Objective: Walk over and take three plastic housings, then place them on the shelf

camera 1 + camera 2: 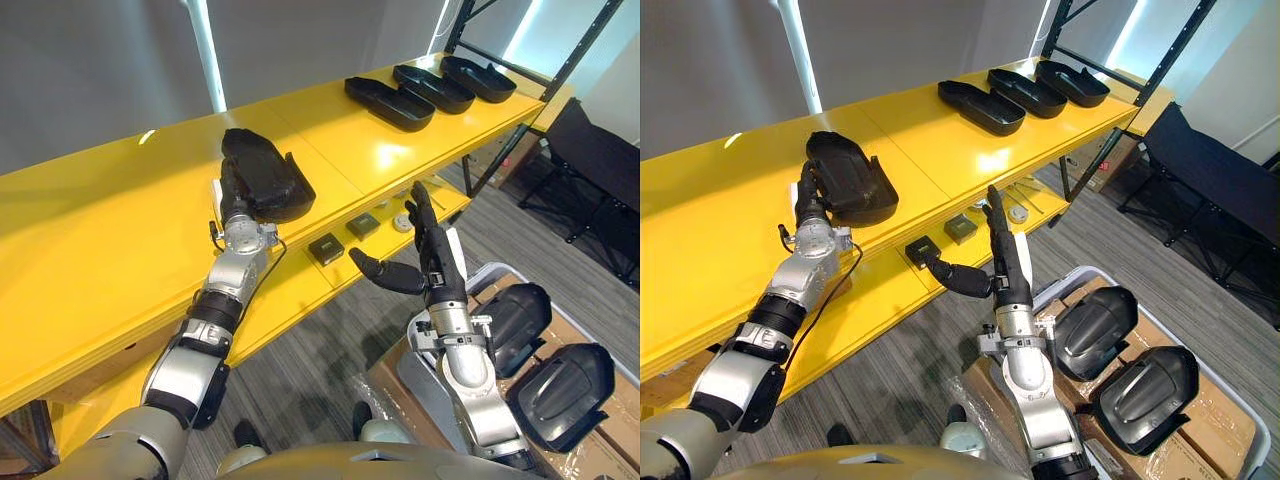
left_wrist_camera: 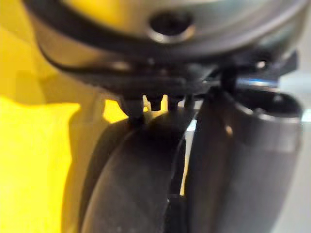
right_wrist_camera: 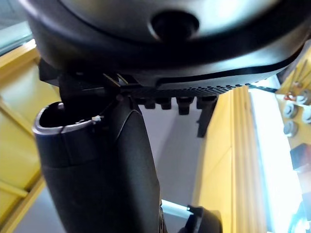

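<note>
A black plastic housing (image 1: 266, 176) lies on the yellow shelf (image 1: 120, 220) top, near its front edge. My left hand (image 1: 233, 203) reaches up from below and is open at the housing's near end; in the left wrist view the thumb (image 2: 243, 160) presses beside the housing (image 2: 131, 184). Three more housings (image 1: 388, 103) (image 1: 432, 88) (image 1: 478, 78) sit in a row at the shelf's far right end. My right hand (image 1: 432, 255) hangs open in front of the lower shelf, fingers straight up and thumb out, holding nothing. Two housings (image 1: 515, 315) (image 1: 560, 385) rest in a bin at lower right.
The lower shelf holds small black boxes (image 1: 326, 248) (image 1: 362, 225) and a round part (image 1: 402, 222). A black upright frame (image 1: 565, 85) stands at the shelf's right end, with a dark chair (image 1: 590, 160) beyond. The grey bin (image 1: 1240, 440) sits on cardboard on the floor.
</note>
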Controlling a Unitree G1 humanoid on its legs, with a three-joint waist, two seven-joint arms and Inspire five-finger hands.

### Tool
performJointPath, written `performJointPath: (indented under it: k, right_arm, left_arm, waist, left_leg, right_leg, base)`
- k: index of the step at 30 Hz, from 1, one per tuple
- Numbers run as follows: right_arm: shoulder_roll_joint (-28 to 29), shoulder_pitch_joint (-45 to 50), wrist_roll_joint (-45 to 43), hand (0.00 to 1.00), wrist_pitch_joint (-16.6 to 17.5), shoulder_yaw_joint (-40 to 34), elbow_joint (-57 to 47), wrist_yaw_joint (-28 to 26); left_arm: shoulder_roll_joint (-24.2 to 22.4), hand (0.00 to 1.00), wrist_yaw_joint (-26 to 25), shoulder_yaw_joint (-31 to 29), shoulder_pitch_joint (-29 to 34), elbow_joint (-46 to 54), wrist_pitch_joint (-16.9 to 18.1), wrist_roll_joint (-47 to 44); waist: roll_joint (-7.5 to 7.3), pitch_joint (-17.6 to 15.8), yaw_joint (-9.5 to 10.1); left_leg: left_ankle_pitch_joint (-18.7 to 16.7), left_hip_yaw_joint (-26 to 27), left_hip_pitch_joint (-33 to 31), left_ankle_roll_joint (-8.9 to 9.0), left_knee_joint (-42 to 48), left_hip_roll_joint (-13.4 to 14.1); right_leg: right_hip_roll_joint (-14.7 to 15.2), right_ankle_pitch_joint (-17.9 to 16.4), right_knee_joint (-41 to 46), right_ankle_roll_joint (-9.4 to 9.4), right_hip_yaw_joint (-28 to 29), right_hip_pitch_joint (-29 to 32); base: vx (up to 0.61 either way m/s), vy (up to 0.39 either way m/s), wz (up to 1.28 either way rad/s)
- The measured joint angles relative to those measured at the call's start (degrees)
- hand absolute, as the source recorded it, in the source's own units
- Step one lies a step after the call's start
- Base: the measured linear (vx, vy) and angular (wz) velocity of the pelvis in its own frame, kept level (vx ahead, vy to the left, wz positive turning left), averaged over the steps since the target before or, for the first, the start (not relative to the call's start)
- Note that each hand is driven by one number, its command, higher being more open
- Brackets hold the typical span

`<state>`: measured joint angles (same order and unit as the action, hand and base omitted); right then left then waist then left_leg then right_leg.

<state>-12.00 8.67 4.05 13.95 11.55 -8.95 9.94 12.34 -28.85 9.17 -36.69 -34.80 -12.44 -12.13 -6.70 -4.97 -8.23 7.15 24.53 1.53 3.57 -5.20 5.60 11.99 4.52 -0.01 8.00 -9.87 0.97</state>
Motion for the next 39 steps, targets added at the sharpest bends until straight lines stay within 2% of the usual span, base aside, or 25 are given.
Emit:
performJointPath:
  k: [5, 10, 14, 16, 21, 24, 27, 29, 32, 33, 35, 37, 39]
  right_arm:
    - [-2.7, -3.3, -0.3, 1.00, 1.2, 1.0, 0.1, -0.9]
    - [-3.7, -4.7, -2.6, 1.00, 1.5, 3.0, 0.1, -0.9]
    - [-3.7, -4.8, -2.7, 1.00, 1.5, 3.9, 0.1, -0.9]
    - [-3.7, -4.9, -2.7, 1.00, 1.5, 4.4, 0.1, -0.9]
    - [-3.7, -5.2, -2.3, 1.00, 1.4, 5.0, 0.1, -0.8]
    - [-3.7, -5.9, -0.2, 1.00, 0.0, 5.0, 0.1, -0.2]
    - [-3.7, -5.9, 2.8, 1.00, -1.6, 4.8, 0.6, 0.4]
    - [-3.8, -6.0, 5.4, 1.00, -2.5, 3.7, 2.8, 0.5]
    - [-4.1, -6.5, 8.3, 1.00, -4.6, 1.5, 5.4, 1.0]
    - [-4.8, -8.6, 9.0, 1.00, -5.6, 0.4, 8.2, 2.0]
    - [-5.6, -9.8, 9.1, 1.00, -6.3, -0.5, 9.9, 2.7]
    - [-7.0, -10.8, 9.2, 1.00, -6.9, -2.8, 11.8, 5.2]
    - [-7.8, -12.5, 9.4, 1.00, -7.3, -3.3, 13.5, 6.4]
  left_arm:
    - [1.3, 1.00, 3.8, 2.4, -3.3, -1.9, -5.6, 9.9]
    - [2.2, 1.00, 4.4, 2.5, -4.8, -3.1, -8.3, 13.3]
    - [2.8, 1.00, 3.6, 2.4, -4.8, -3.1, -7.9, 11.6]
    - [3.2, 1.00, 2.4, 2.4, -4.8, -3.0, -7.3, 6.7]
    - [3.3, 1.00, -1.0, 2.4, -4.8, -2.9, -6.7, 2.2]
    - [4.5, 1.00, -2.3, 1.5, -4.8, -2.7, -6.1, -0.5]
    - [6.9, 1.00, -2.4, -1.2, -3.5, 1.8, -4.1, -4.4]
    - [8.7, 1.00, -1.1, -3.5, -0.4, 11.1, -0.5, -8.0]
    - [9.6, 1.00, 1.7, -4.3, 1.9, 19.5, 3.1, -10.5]
    - [10.1, 1.00, 4.3, -5.6, 5.4, 27.5, 6.4, -12.9]
    - [10.0, 1.00, 7.0, -6.1, 8.8, 34.1, 8.5, -16.0]
    - [9.2, 1.00, 13.1, -5.0, 14.5, 43.9, 11.7, -20.6]
    - [8.3, 1.00, 16.5, -4.4, 17.3, 46.8, 13.4, -22.2]
  waist:
    - [0.16, 0.4, 0.02]
    - [0.56, 0.4, -0.22]
    - [1.75, 0.4, -0.13]
    - [2.78, 0.5, -0.13]
    - [3.13, 0.4, 0.14]
    - [3.18, 0.4, 0.46]
    - [3.25, 0.3, 1.14]
    - [3.47, 0.2, 1.88]
    - [4.09, -0.2, 3.13]
    - [4.86, -0.6, 3.56]
    - [5.33, -0.5, 3.84]
    - [6.05, -0.6, 5.03]
    - [6.44, -0.5, 5.17]
  left_leg:
    - [0.4, -0.4, -0.1, -0.41, 0.0, 0.0]
    - [0.5, -1.0, -0.2, -0.37, 0.0, -0.1]
    - [0.5, -1.3, -0.4, -0.32, 0.0, -0.1]
    - [0.6, -1.7, -0.8, -0.36, 0.0, -0.1]
    - [0.9, -2.6, -1.0, -0.41, 0.1, -0.2]
    - [0.9, -2.8, -1.0, -0.47, 0.1, -0.3]
    - [1.0, -3.0, -1.1, -0.47, 0.1, -0.3]
    - [1.2, -3.9, -1.1, -0.57, 0.2, -0.5]
    - [1.3, -5.0, -1.1, -0.60, 0.2, -0.8]
    - [1.4, -5.6, -1.5, -0.75, 0.1, -1.1]
    - [1.4, -6.1, -2.0, -0.84, 0.1, -1.4]
    - [1.6, -7.3, -2.6, -1.10, 0.1, -1.6]
    - [1.9, -7.9, -2.9, -1.20, 0.1, -1.8]
  right_leg:
    - [-0.1, 0.2, 0.1, -0.21, -0.2, -0.3]
    - [-0.3, 0.2, 0.1, -0.23, -0.9, -0.6]
    - [-0.4, 0.2, 0.0, -0.30, -1.2, -0.6]
    - [-0.3, 0.2, -0.1, -0.30, -1.6, -0.5]
    - [-0.3, 0.1, -0.2, -0.35, -2.6, -1.0]
    - [-0.2, 0.1, -0.2, -0.34, -2.8, -1.1]
    - [-0.2, 0.1, -0.3, -0.34, -3.0, -1.2]
    - [-0.1, 0.1, -0.1, -0.35, -4.0, -1.5]
    - [0.2, -0.3, 0.0, -0.74, -5.3, -2.1]
    - [0.5, -0.6, 0.1, -0.75, -5.9, -2.2]
    - [0.7, -0.6, 0.0, -0.66, -6.6, -2.1]
    - [1.0, -0.7, 0.0, -0.55, -7.7, -2.2]
    - [1.1, -0.7, 0.0, -0.54, -8.4, -2.4]
  base:
    - [0.00, 0.000, 0.00]
    - [0.02, -0.001, 0.06]
    - [0.02, 0.000, 0.05]
    - [0.01, 0.003, 0.07]
    - [0.00, -0.002, 0.10]
    - [0.00, 0.004, 0.02]
    - [0.00, 0.000, 0.02]
    - [0.01, 0.000, 0.17]
    - [-0.01, 0.011, 0.25]
    - [-0.03, 0.026, 0.20]
    - [-0.01, 0.020, 0.24]
    - [0.01, 0.015, 0.27]
    - [-0.01, 0.011, 0.20]
